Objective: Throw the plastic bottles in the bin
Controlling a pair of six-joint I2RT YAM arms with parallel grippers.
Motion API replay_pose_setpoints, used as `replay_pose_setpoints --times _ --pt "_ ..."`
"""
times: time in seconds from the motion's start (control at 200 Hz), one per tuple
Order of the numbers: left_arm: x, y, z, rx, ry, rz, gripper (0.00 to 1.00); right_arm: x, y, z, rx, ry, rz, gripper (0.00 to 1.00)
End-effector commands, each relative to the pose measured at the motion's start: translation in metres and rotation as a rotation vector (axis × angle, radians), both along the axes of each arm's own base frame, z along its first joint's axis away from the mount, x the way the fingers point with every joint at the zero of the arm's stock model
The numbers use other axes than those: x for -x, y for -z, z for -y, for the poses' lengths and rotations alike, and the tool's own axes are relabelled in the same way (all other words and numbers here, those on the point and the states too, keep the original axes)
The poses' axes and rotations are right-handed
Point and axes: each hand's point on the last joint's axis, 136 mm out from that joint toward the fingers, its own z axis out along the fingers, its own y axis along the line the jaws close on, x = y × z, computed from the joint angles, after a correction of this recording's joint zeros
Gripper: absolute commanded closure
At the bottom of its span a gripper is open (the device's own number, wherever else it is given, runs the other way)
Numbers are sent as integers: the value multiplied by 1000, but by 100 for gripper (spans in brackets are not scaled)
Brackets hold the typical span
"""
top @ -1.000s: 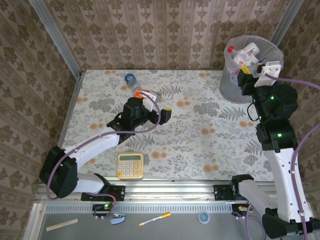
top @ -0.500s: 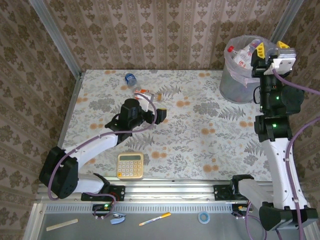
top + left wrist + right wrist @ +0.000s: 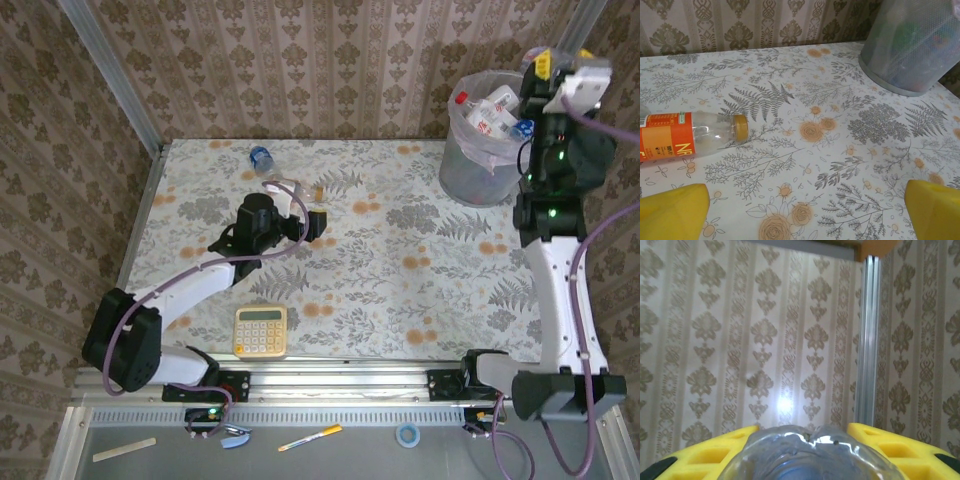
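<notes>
Disposal step: right jaws grip a clear bottle (image 3: pixel 805 457) high beside the bin (image 3: pixel 478 182), likely needing release over its mouth; left jaws, wide open, face the orange-labelled bottle (image 3: pixel 687 135).

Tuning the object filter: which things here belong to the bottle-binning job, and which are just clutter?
Job:
- bin
- bottles in the bin
- clear bottle in the right gripper
- orange-label bottle
- blue bottle

Clutter:
- calculator
- pen
- tape roll
- stick
</notes>
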Motion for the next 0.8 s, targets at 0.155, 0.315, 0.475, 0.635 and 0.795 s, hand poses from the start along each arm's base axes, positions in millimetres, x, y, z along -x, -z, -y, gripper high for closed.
replay_pose_setpoints --times 0.155,0.315,0.475,0.635,0.795 --pt "-8 5 2 27 7 -28 0 -102 86 67 -236 97 -596 25" --pt "-10 17 -1 11 -9 -75 0 -126 124 70 -263 75 -721 3" --pt "-8 26 -1 0 -5 -111 0 -124 131 71 -283 55 -728 2" --pt "-7 29 -2 2 -12 -129 0 -117 123 74 -304 43 -699 0" --pt "-7 30 -2 8 -21 -143 0 -116 123 69 -329 2 -691 0"
